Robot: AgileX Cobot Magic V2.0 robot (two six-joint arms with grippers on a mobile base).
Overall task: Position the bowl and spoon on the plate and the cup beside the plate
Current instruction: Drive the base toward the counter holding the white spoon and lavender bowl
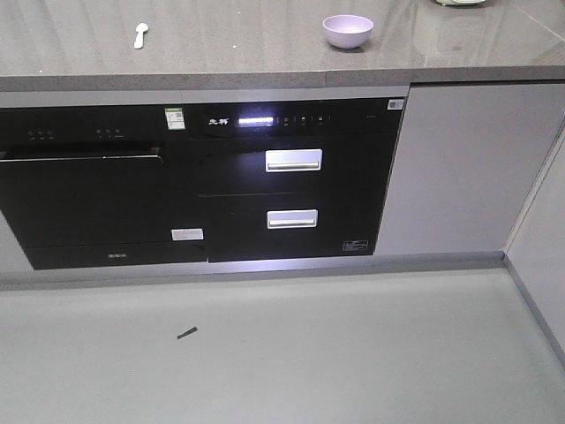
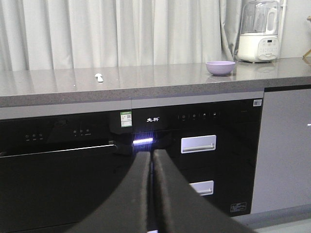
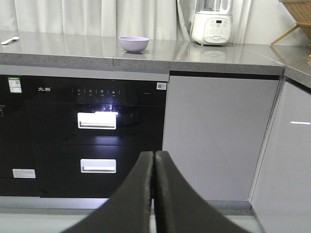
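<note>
Countertop [image 1: 247,49] holds one bowl [image 1: 348,31], one spoon [image 1: 140,34]; left end effector [image 2: 151,158] and right end effector [image 3: 154,158] sit closed.

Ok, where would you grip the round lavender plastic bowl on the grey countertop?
Probably the rim, from above: the round lavender plastic bowl stands upright, mouth open, on the grey countertop, so its wall can be pinched inside and out.

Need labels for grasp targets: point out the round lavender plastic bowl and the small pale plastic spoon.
Round lavender plastic bowl [image 1: 348,37]: exterior front view, front outer wall.
Small pale plastic spoon [image 1: 139,38]: exterior front view, middle of its handle.
</note>
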